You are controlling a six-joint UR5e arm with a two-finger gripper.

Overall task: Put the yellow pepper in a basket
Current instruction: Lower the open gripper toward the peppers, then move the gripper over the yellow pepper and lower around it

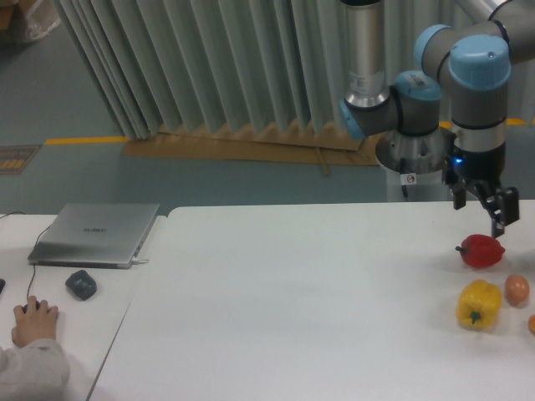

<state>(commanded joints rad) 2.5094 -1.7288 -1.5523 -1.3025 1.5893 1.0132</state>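
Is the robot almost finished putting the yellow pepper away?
No, nothing is done. The yellow pepper sits on the table, untouched. The gripper holds nothing and hangs above the red pepper. It has to reach the yellow one, grab it and carry it. No basket shows here.

Yellow pepper (478, 304) with green stem — red pepper (481, 250), white table (292, 301).

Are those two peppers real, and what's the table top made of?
Yellow pepper: glossy and evenly coloured with a green stem; could be plastic, can't tell. Red pepper: same shiny look. Table: smooth matte white, probably laminate.
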